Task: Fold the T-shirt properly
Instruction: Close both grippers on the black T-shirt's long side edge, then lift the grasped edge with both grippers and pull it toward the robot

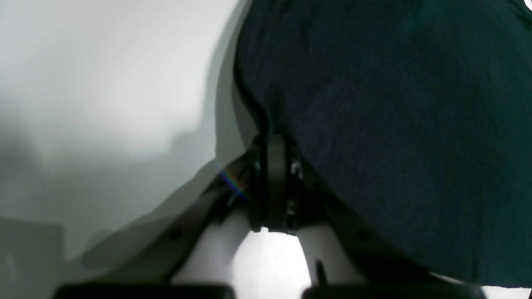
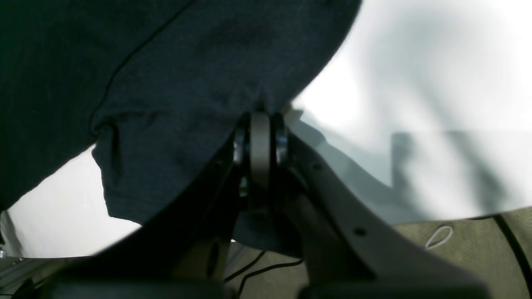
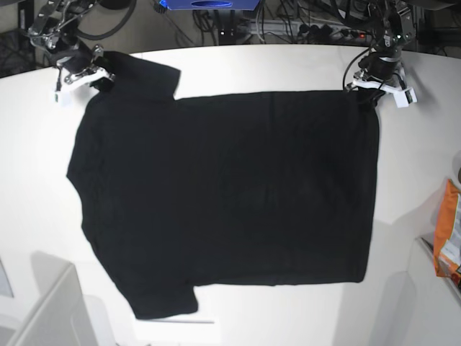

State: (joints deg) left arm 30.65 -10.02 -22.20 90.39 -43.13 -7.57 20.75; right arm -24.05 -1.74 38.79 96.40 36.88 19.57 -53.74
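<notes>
The black T-shirt (image 3: 223, 194) lies spread flat on the white table (image 3: 418, 166), with its sleeves at the left and its hem at the right. My left gripper (image 3: 369, 92) is at the far right corner of the hem. In the left wrist view its jaws stand together, and the left gripper (image 1: 274, 139) pinches the T-shirt's edge (image 1: 395, 124). My right gripper (image 3: 99, 78) is at the far left sleeve. In the right wrist view the right gripper (image 2: 261, 111) is shut on the T-shirt (image 2: 187, 83), which drapes to its left.
An orange packet (image 3: 448, 231) sits at the table's right edge. Cables and equipment (image 3: 288, 25) line the back. A grey box (image 3: 43, 310) stands at the lower left. The right wrist view shows an olive surface with cables (image 2: 457, 241) beyond the table edge.
</notes>
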